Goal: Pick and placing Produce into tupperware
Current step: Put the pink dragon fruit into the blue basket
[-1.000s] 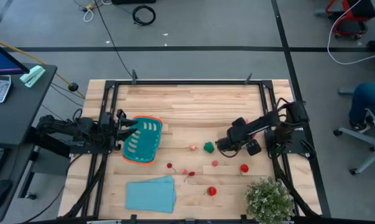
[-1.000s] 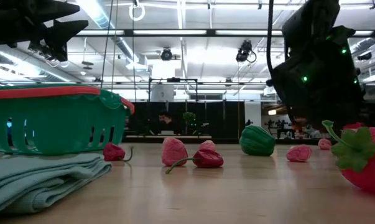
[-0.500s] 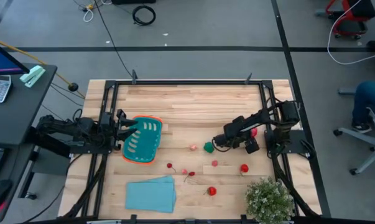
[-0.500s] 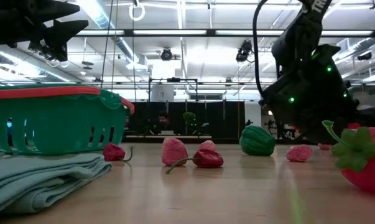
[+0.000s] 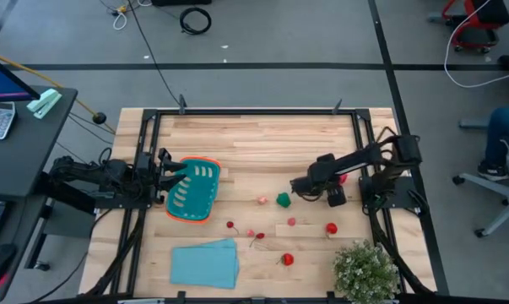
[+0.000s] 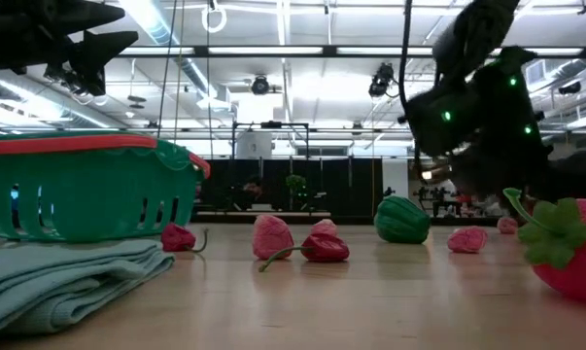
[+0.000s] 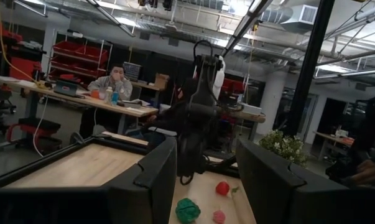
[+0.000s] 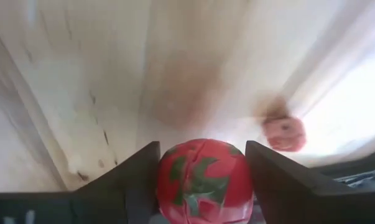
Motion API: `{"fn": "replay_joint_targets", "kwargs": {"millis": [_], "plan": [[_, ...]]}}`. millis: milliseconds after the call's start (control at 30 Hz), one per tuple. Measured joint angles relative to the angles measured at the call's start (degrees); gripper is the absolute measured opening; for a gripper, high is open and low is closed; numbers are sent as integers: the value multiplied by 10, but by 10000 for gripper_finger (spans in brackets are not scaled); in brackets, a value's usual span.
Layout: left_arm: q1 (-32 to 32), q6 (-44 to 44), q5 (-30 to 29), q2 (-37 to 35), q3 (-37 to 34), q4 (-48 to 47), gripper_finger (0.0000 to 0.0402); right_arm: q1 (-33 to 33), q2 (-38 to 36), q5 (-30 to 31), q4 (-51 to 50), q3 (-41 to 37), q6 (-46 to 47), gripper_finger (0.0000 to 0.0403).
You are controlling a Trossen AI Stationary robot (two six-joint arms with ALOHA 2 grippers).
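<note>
The teal tupperware with an orange rim stands at the table's left. My left gripper hovers over its left side, open and empty. Produce lies scattered mid-table: a green piece, pink pieces, a red piece and a strawberry. My right gripper slants down just right of the green piece. It is shut on a red tomato with a green top. The high view hides part of that tomato under the gripper. My right gripper pinches the red tomato's two sides between its two fingers; the tomato fills the gap. The fingers slant down from the table's right side. The tomato's green top faces the wrist. Whether it is clear of the table does not show.
A folded light-blue cloth lies near the front edge, left of centre. A bushy pale-green plant stands at the front right corner. Black rails frame the table. A seated person is beyond the right edge.
My right gripper has gone slightly toward the table's far edge, rolling at the wrist. The loose produce on the table and the tupperware have stayed where they were.
</note>
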Motion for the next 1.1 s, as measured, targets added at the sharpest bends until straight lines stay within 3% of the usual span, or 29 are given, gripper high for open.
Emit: {"fn": "replay_joint_targets", "kwargs": {"millis": [167,300,467,567,700,800,933,1100], "plan": [[0,0,0,0,0,0,172,0,-72,-34,72,4,85,220],[0,1,0,0,0,5,172,0,-143,-63,197,8,145,223],[0,1,0,0,0,18,172,0,-215,-50,483,8,128,225],[0,1,-3,0,0,32,172,-1,-221,-45,691,8,74,224],[0,1,-4,0,1,55,172,-2,-171,-85,966,8,22,224],[0,1,-5,0,1,60,172,-2,-100,-137,1094,11,18,225],[0,1,-8,0,1,69,172,-4,14,-147,1110,70,29,226],[0,32,-10,0,0,93,172,-13,138,-171,1099,213,28,226]]}}
